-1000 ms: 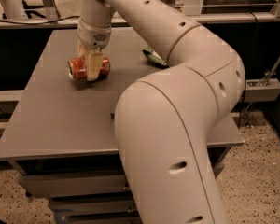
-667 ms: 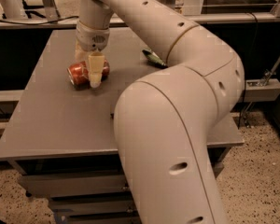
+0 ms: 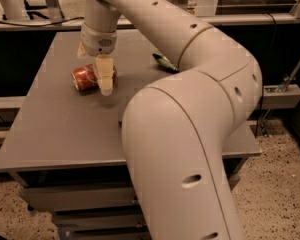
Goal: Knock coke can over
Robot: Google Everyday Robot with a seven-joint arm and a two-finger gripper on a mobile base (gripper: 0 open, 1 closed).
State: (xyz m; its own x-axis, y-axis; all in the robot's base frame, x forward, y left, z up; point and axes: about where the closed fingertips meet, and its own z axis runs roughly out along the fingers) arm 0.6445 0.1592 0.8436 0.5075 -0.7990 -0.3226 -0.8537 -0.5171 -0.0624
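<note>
Pointing straight down over the far left part of the table point(image 3: 55, 129), the gripper point(image 3: 104, 81) is hanging with its pale tip just at the tabletop, right against the coke can point(image 3: 84, 78). It is fully open and not clamping anything. Both cream-coloured sides of it are showing, and the nearer side is overlapping the can's right end.

The coke can is lying on its side on the grey surface, not standing. Its red body is running roughly left to right, with one end facing the table's left edge and the other end hiding behind the gripper. It is sitting well back from the near edge, in the far left quarter of the tabletop.

The robot's arm point(image 3: 190, 134) is filling most of the foreground. A thick cream segment is rising from the bottom centre, bending at a large joint on the right, then reaching up and leftward to the wrist directly above the can. Just beside that upper segment, toward the far middle of the table, a small dark green bag point(image 3: 162, 62) is peeking out, partly covered by the arm and well apart from the can.

The table is standing on a speckled floor point(image 3: 277, 184).
</note>
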